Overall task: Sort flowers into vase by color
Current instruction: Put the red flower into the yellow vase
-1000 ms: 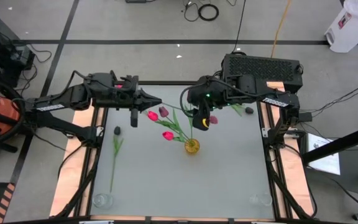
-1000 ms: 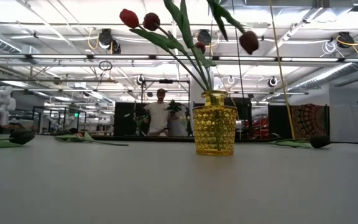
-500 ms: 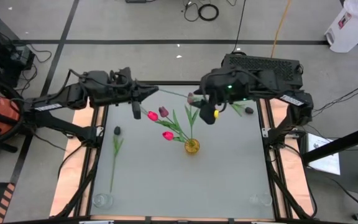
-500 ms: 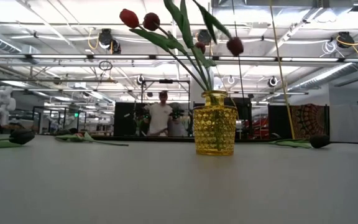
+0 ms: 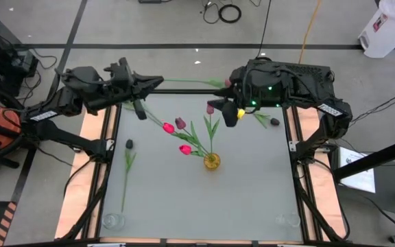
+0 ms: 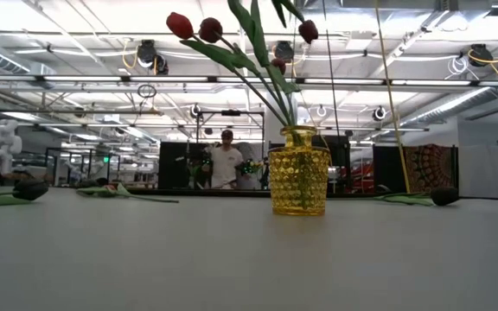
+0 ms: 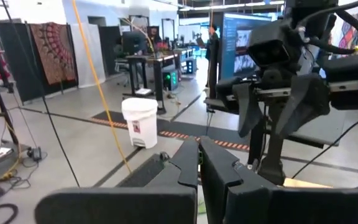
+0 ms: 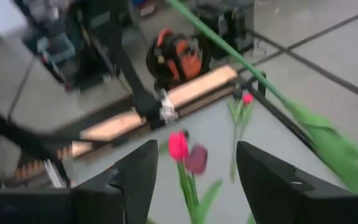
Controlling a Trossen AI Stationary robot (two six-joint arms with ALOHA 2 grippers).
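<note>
A yellow glass vase (image 5: 212, 161) (image 6: 299, 181) stands mid-table with several tulips in it: red heads (image 5: 168, 127), (image 5: 184, 149) and maroon heads (image 5: 180, 123), (image 5: 210, 108). My left gripper (image 5: 158, 82) (image 7: 199, 163) is high over the table's far left corner, shut on another flower's long green stem (image 5: 194, 81). That stem also crosses the right wrist view (image 8: 253, 81). My right gripper (image 5: 223, 110) (image 8: 194, 180) hangs open and empty above the far side, beyond the vase. My left gripper pinches the thin green stem (image 7: 199, 155) near one end between its two shut fingers, coming level from the table's left. The flower is lifted clear of the table. Its stem (image 5: 184, 81) runs about level toward the right arm.
Two dark-headed tulips lie flat on the table, one at the left (image 5: 129, 143) (image 6: 31, 190), one far right (image 5: 274, 121) (image 6: 443, 197). Clear glass vases stand at the near corners (image 5: 112, 221), (image 5: 286, 219). A person (image 6: 226, 160) stands in the room behind.
My right gripper has risen from beside the vase and drawn back toward the far edge. The maroon tulip that leaned right by it now stands more upright in the vase. My left gripper has moved up and toward the far left corner, carrying its stem along.
</note>
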